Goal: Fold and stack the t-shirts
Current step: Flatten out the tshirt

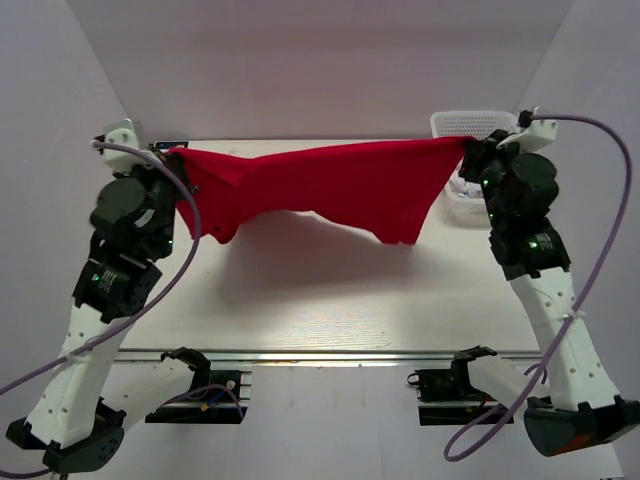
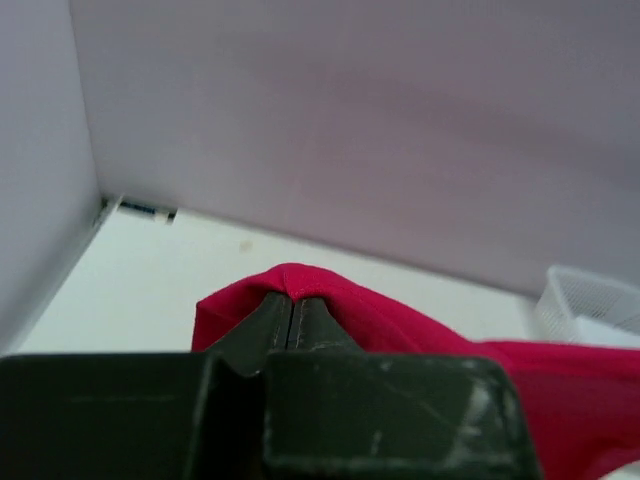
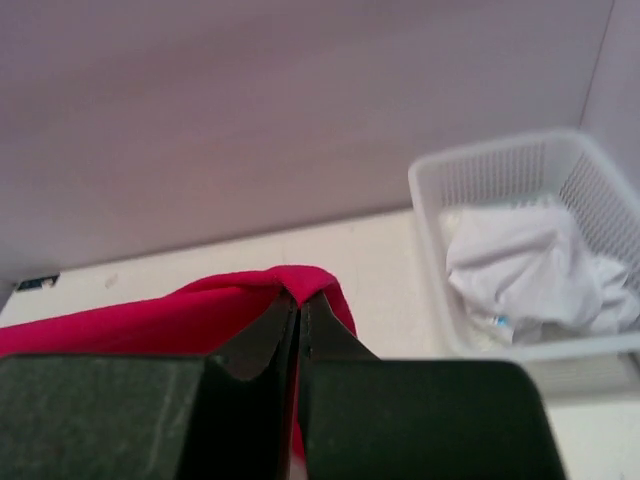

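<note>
Bright red short-sleeved t-shirt of thin soft fabric [image 1: 330,185]: you have it pinched at both ends. Your left end effector [image 1: 180,158] has its jaws pressed together on a fold of the red cloth, which wraps over the fingertips [image 2: 268,318] in the left wrist view. Your right end effector [image 1: 470,148] is pressed together the same way on the opposite edge, with red fabric draped over its tips.

From those two pinches the t-shirt runs as a stretched band, its long axis left to right, held up over the far part of the pale worktop [image 1: 330,300]. So the garment lies to the right of your left end effector and to the left of your right one. Neither arm is nearer, since each has one end.

The lower edge sags unevenly, with a flap hanging low near the left and a corner near the right. Judging by the shadow below, it looks clear of the surface.

Just beyond your right end effector sits a white plastic mesh basket [image 3: 520,180] with crumpled white cloth [image 3: 530,260] inside. To lay the shirt flat, I judge both arms must come down together, holding that left-to-right stretch.
</note>
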Controlling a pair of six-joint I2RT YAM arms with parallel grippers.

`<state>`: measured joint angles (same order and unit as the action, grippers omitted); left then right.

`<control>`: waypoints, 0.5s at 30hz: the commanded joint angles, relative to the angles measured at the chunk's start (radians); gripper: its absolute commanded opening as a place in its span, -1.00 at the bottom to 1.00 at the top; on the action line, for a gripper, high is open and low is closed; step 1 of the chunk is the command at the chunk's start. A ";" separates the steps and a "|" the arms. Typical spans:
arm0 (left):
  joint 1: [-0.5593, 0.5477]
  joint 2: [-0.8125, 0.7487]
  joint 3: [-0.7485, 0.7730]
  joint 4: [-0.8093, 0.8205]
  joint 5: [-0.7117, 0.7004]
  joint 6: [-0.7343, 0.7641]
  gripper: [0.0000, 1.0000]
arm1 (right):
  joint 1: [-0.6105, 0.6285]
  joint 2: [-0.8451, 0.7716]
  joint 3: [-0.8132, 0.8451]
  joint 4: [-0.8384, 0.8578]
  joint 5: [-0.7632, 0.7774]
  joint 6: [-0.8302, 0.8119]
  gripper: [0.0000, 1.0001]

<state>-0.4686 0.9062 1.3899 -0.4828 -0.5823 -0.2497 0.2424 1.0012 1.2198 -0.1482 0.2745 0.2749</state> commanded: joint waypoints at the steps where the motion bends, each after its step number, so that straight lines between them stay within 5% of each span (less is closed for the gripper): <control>1: 0.004 -0.030 0.124 0.095 0.079 0.165 -1.00 | 0.000 -0.052 0.127 -0.014 0.014 -0.098 -1.00; 15: 0.015 -0.067 0.568 -0.057 0.439 0.352 -1.00 | 0.000 -0.300 0.398 -0.260 -0.230 -0.236 -1.00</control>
<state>-0.4610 0.8406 1.8580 -0.5011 -0.2508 0.0475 0.2428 0.7349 1.5448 -0.3550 0.1089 0.0872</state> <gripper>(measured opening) 0.022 0.011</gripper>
